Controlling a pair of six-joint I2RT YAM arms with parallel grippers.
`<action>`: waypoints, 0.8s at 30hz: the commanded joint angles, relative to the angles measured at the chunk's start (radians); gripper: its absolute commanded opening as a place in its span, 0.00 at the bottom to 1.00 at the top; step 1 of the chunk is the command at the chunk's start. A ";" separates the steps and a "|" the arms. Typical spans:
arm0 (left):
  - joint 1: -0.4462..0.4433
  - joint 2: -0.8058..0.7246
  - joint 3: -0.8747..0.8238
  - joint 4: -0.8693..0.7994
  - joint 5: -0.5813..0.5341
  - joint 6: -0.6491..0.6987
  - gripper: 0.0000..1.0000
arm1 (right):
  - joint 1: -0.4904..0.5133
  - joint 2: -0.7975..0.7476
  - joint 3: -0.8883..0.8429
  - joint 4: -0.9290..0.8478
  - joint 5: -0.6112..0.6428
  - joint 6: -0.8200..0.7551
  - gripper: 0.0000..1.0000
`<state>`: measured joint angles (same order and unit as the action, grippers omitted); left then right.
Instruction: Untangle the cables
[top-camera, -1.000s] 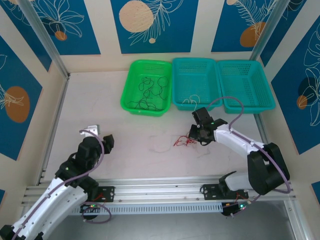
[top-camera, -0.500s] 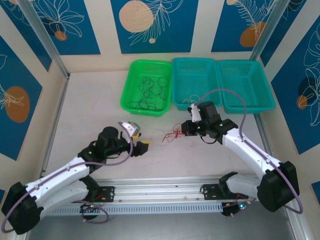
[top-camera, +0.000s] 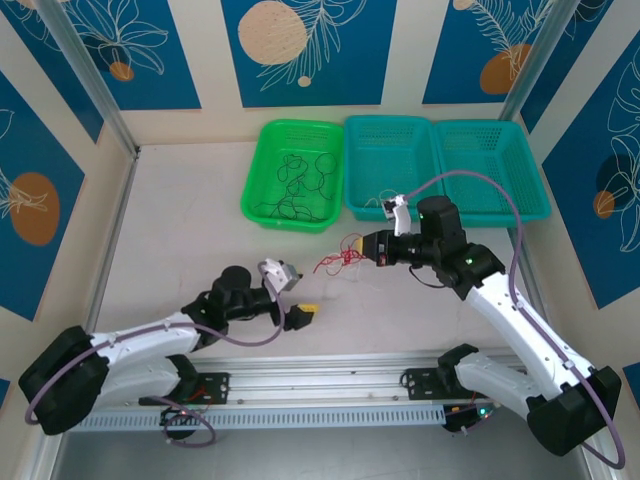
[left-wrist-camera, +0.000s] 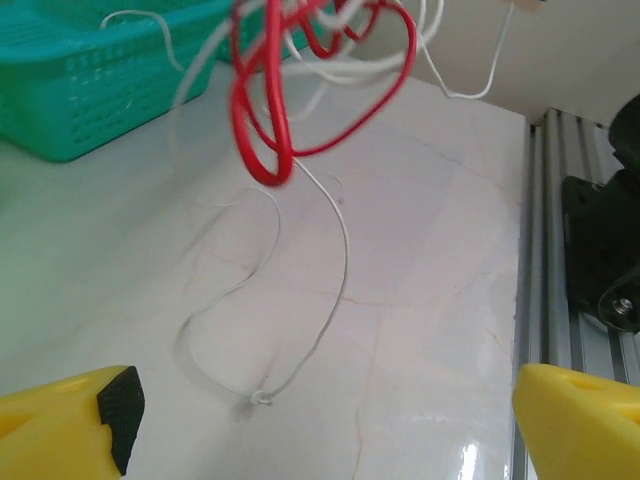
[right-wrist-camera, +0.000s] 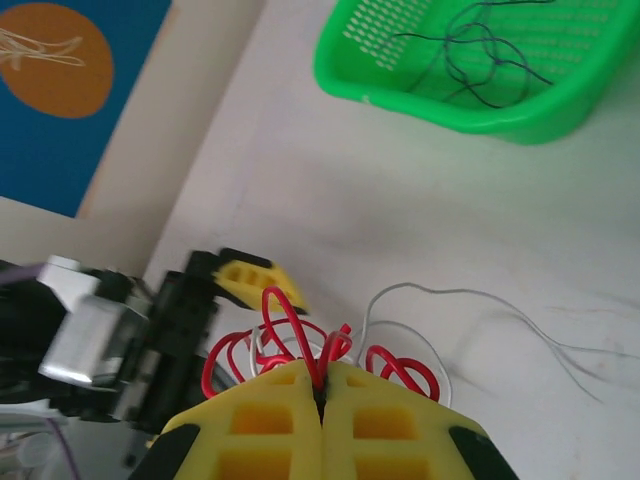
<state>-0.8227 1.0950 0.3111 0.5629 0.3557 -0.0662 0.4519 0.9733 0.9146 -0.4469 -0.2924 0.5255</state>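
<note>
Separating step: right gripper (right-wrist-camera: 322, 388) clamped on a tangled clump of thin red and white curly wires (left-wrist-camera: 272, 172), held above the pale desk (top-camera: 180, 220). The white strand (left-wrist-camera: 335, 270) dangles onto the desk. The left gripper (top-camera: 290, 296) is apart, just below the clump. Next move probably needs a pinch on the white strand, then a pull away.

Overhead rear view; close wrist views, both on the red cables (left-wrist-camera: 268, 170)

- pale marbled table (top-camera: 180, 230); aluminium rail (top-camera: 330, 368) along its near edge;
- at the back, in a row and touching: green basket (top-camera: 253, 190), middle teal basket (top-camera: 349, 180), right teal basket (top-camera: 540, 185);
- white wire (left-wrist-camera: 300, 365); its loose end touches the tabletop
</note>
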 joint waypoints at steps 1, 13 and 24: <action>-0.012 0.083 0.008 0.265 0.029 0.056 0.97 | -0.004 -0.010 0.040 0.027 -0.081 0.069 0.00; -0.081 0.439 0.159 0.551 0.005 -0.070 0.96 | -0.009 -0.054 0.035 0.061 -0.013 0.249 0.00; -0.095 0.565 0.198 0.627 -0.111 -0.141 0.18 | -0.044 -0.101 0.019 0.031 0.061 0.320 0.00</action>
<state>-0.9123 1.6619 0.4858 1.1191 0.2810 -0.1860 0.4278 0.9073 0.9463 -0.3904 -0.2756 0.8124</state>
